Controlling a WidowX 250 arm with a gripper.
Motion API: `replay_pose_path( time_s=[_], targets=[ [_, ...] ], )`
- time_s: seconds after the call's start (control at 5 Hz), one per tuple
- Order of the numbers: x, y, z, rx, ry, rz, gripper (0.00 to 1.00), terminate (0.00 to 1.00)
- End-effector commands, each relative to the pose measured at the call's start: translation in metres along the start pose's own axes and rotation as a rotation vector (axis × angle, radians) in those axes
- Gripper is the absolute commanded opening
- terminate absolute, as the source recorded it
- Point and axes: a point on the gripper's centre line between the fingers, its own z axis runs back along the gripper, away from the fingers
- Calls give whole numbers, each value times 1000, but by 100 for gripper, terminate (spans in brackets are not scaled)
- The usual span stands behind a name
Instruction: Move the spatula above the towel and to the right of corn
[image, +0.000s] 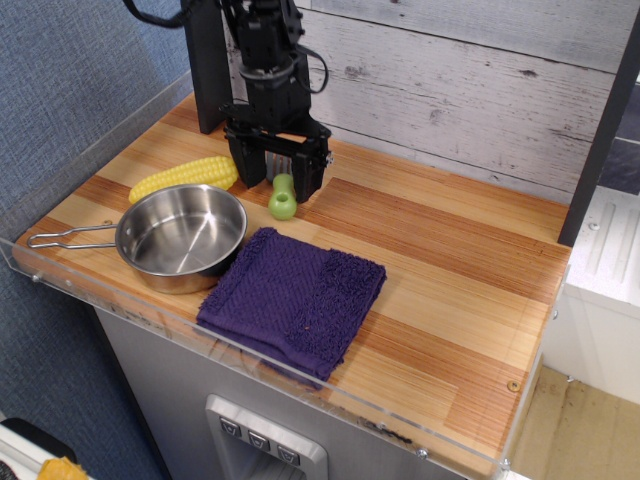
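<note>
The spatula (283, 199) lies on the wooden table, right of the yellow corn (185, 177) and behind the purple towel (292, 295). Its lime-green handle with the hole points toward the front; the grey blade is mostly hidden between the fingers. My gripper (278, 176) stands low over the blade end with its jaws spread open on either side of the spatula, not gripping it.
A steel pan (180, 236) with a wire handle sits at the front left, touching the towel's left corner. A black post (205, 60) stands behind the gripper. A clear acrylic rim (250, 352) edges the table's front and left. A plank wall backs the table.
</note>
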Motion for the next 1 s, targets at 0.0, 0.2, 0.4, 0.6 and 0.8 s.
replay_pose_path(
  time_s=[0.0, 0.2, 0.4, 0.6, 0.8],
  targets=[
    [-7, -14, 99, -13, -128, -4, 100, 0],
    [-15, -18, 134, -40, -143, -27, 100, 0],
    [-25, -20, 160, -15, -113, -72, 100, 0],
    [-27, -17, 171, -33, -79, -105, 100, 0],
    [-27, -15, 176, -11, -41, -191, 100, 0]
  ],
)
